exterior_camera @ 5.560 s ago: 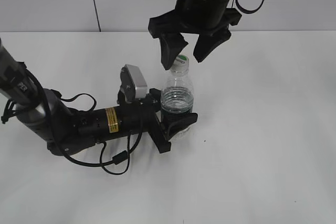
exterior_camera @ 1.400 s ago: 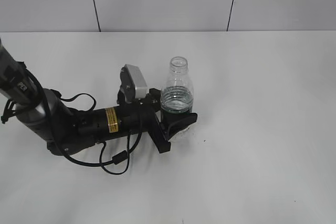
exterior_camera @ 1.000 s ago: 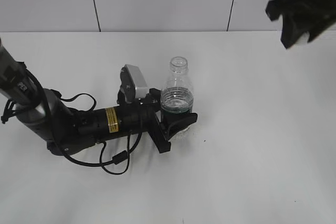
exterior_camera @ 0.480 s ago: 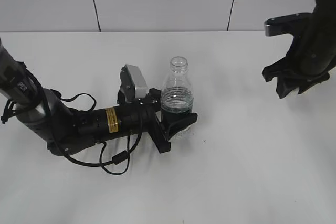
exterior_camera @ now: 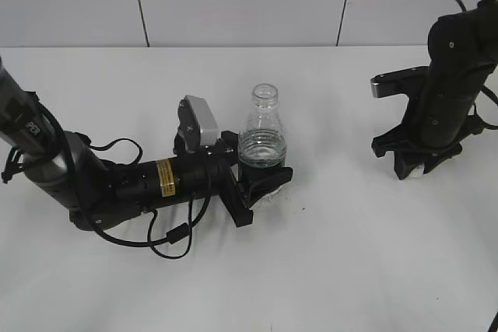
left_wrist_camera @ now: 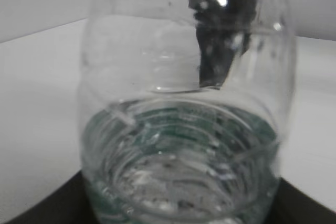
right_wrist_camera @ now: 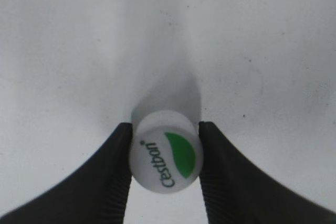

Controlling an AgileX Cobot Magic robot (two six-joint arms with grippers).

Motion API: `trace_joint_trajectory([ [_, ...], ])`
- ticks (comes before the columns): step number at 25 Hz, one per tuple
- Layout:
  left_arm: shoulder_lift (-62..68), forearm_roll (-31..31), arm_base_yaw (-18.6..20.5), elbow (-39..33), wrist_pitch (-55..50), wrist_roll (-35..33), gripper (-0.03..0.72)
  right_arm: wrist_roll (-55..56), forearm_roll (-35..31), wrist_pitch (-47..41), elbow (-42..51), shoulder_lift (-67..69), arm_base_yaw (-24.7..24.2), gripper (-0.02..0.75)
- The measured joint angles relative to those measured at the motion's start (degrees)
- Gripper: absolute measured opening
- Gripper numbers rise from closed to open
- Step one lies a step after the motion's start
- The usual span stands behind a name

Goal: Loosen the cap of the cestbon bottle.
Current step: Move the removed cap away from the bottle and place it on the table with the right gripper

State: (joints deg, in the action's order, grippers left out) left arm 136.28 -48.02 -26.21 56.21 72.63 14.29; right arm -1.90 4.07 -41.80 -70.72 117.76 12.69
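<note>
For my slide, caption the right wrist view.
Right tool pinching the white Cestbon cap just above the table.

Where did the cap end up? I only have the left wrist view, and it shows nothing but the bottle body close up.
Observer: The cap is between the right gripper fingers, pinched on both sides, green mark facing the right wrist camera.
Operator: Is that gripper near the bottle?
Observer: No. In the exterior view the right gripper is low over the table, well off to the right of the cestbon bottle.
Operator: Is the bottle neck open, then?
Observer: Yes, the exterior view shows a bare open mouth, and the left gripper is clamped round the bottle's lower body, holding it upright.
</note>
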Motion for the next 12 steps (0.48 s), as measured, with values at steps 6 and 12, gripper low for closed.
trace_joint_trajectory([
  [6,0.00,0.00,0.00,0.00,0.00,0.02,0.400,0.00,-1.30,0.22,0.00,0.88,0.00,0.295],
  [12,0.00,0.00,0.00,0.00,0.00,0.02,0.400,0.00,-3.12,0.28,0.00,0.88,0.00,0.335],
])
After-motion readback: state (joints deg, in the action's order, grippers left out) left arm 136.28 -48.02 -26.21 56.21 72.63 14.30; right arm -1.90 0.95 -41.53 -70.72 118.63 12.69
